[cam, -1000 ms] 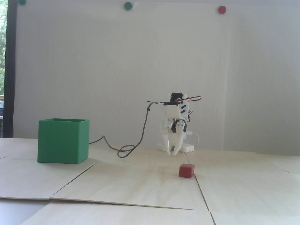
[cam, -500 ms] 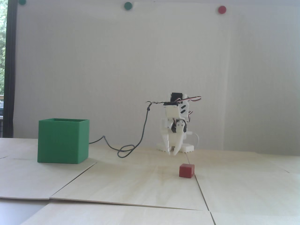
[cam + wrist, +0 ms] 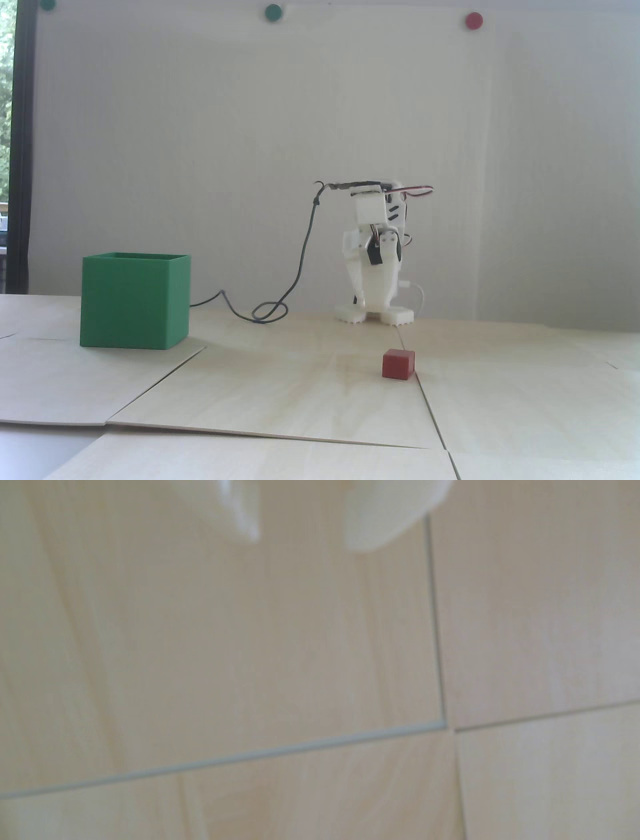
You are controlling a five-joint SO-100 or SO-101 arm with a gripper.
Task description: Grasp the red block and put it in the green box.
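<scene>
Jaws parted, nothing between them: in the wrist view the gripper [image 3: 301, 544] shows two white tips with bare boards in the gap. Fixed view, left to right: green box [image 3: 135, 300] open-topped, ready to receive; white arm [image 3: 374, 260] hunched at its base; red block [image 3: 398, 364] loose on the board, well apart from both, not yet approached.

Wrist view is blurred; the claw [image 3: 304, 542] is cut off at top.

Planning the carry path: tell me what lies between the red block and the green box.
Fixed view: only bare wooden table between red block and green box.
</scene>
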